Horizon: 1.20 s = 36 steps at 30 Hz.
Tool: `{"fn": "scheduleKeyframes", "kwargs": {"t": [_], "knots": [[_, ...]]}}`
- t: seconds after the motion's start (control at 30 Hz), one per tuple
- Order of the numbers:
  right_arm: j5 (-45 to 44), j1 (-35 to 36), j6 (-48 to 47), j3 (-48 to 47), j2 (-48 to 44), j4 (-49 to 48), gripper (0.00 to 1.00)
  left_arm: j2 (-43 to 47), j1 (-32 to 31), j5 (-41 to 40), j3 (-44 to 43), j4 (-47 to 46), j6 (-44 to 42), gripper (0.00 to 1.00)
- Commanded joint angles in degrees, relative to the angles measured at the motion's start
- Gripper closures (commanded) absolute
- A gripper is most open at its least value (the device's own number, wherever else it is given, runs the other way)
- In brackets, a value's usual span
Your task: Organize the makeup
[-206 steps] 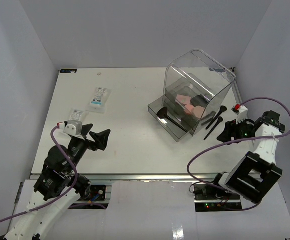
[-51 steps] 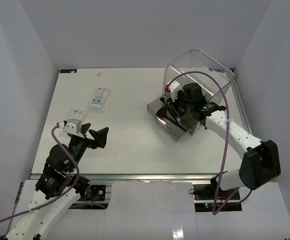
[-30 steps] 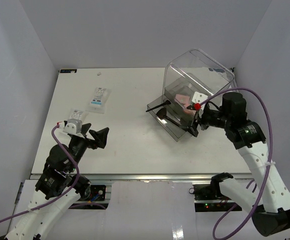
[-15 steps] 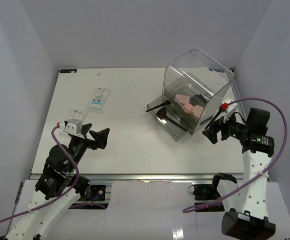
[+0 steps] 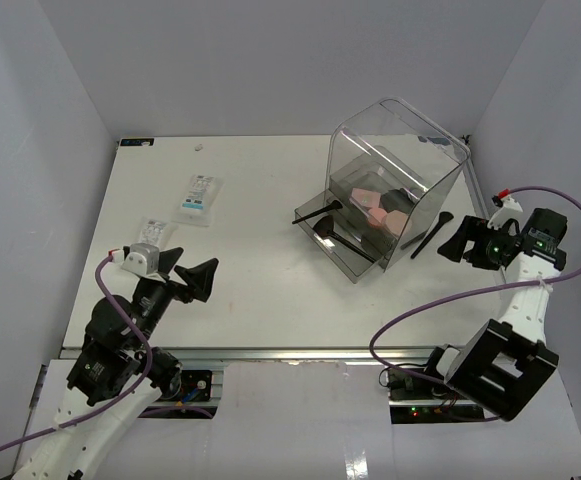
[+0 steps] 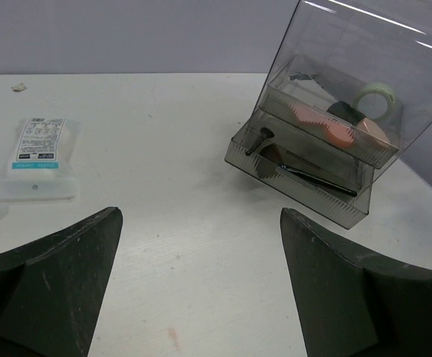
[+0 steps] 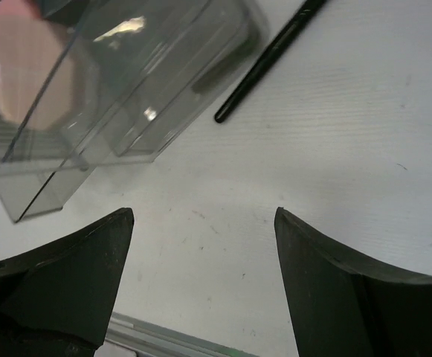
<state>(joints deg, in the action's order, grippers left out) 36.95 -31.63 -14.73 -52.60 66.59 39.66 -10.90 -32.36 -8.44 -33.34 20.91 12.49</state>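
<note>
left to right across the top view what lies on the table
white printed packet by the left arm, white printed packet farther back, clear plastic box with drawer, thin black brush right of it

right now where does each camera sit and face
Top: above, behind the arms, looking down at the table; left arm and right arm show.
Left wrist: on the left arm, facing the clear box and a white packet; own fingers below.
Right wrist: on the right arm, facing a thin brush beside the box; own fingers below.
All three share the box.
</note>
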Motion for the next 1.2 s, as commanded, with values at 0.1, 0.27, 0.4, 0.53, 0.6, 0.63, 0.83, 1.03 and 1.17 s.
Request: {"fn": "scheduleKeyframes", "kwargs": {"t": [0.1,0.27,0.4,0.53,0.6,0.63,0.83,1.03,1.17], "knots": [[-24.38,6.63,20.87,-1.26,5.85,-15.40,0.18,0.62,0.28,0.12,0.05,-0.60,-0.10,0.02],[-26.44,11.46,26.98,-4.77,14.21,-16.10,0.22,0.79,0.28,-0.27,0.03,-0.52,-0.10,0.02],[-27.50,13.50,30.84,-8.76,22.40,-16.14,0.25,0.79,0.28,-0.61,0.08,-0.46,-0.10,0.02],[-27.60,14.47,32.18,-11.65,27.12,-16.05,0.28,0.70,0.28,-0.53,0.07,-0.43,-0.10,0.02],[-27.65,15.36,32.41,-12.75,28.99,-16.10,0.29,0.69,0.28,-0.61,0.05,-0.51,-0.10,0.02],[-27.71,15.73,32.47,-13.30,29.61,-16.10,0.30,0.63,0.28,-0.61,0.11,-0.52,-0.10,0.02],[-27.72,17.29,32.31,-15.92,33.37,-16.01,0.34,0.62,0.28,-0.87,0.12,-0.52,-0.10,0.02],[-28.50,18.43,32.60,-18.18,37.05,-15.92,0.35,0.35,0.32,-1.34,0.16,-0.47,-0.10,0.02],[-28.52,18.85,32.89,-19.32,39.19,-15.93,0.37,0.21,0.37,-1.67,0.21,-0.43,-0.04,0.02]]}}
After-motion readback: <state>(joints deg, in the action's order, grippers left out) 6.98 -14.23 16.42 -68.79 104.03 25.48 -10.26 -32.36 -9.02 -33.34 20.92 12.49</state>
